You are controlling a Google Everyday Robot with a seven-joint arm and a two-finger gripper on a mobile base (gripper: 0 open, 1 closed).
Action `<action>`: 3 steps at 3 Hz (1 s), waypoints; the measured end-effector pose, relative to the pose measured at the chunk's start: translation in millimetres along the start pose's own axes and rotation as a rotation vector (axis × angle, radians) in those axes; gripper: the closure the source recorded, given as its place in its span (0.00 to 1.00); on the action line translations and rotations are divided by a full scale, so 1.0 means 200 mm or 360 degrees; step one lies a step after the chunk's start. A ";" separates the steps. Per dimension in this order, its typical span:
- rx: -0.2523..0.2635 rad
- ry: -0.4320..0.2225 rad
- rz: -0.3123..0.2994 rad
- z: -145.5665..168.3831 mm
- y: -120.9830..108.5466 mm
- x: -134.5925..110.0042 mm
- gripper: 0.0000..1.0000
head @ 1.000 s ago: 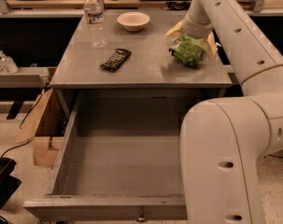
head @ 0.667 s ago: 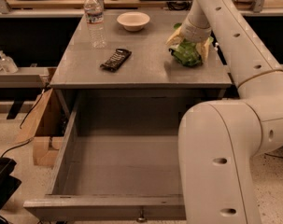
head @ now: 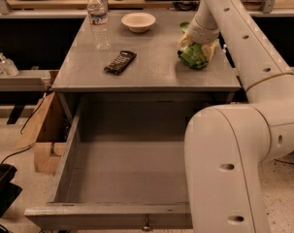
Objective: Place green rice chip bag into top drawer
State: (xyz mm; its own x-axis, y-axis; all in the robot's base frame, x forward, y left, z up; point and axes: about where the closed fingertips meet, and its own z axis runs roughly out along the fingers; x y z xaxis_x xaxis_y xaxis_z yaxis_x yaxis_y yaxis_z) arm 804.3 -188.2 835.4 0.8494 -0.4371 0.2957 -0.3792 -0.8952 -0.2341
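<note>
The green rice chip bag (head: 195,57) lies on the grey table top (head: 151,67) near its right edge, crumpled, with light-green plastic showing. My gripper (head: 198,46) comes down from the white arm (head: 219,8) and sits right on top of the bag, covering its upper part. The top drawer (head: 117,178) is pulled fully out below the table front. Its inside is empty, and its front board with a small metal knob (head: 146,224) is at the bottom of the view. The arm's large white body (head: 224,174) hides the drawer's right side.
On the table stand a water bottle (head: 99,19) and a white bowl (head: 138,21) at the back, and a flat black snack packet (head: 120,62) lies left of centre. A cardboard box (head: 42,130) stands on the floor at the left of the drawer.
The gripper and bag stay at almost the same spot on the table's right side; the gripper has shifted only slightly over the bag.
</note>
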 end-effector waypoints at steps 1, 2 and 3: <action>0.0000 0.0000 0.0000 -0.01 0.00 0.00 0.95; 0.0032 0.0024 -0.0029 -0.10 -0.04 0.01 1.00; 0.0047 0.0022 -0.0088 -0.29 -0.05 -0.02 1.00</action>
State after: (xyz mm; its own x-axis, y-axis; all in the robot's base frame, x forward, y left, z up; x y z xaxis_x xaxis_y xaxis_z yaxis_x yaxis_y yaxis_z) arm 782.9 -181.9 891.0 0.8635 -0.3886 0.3216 -0.3208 -0.9151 -0.2444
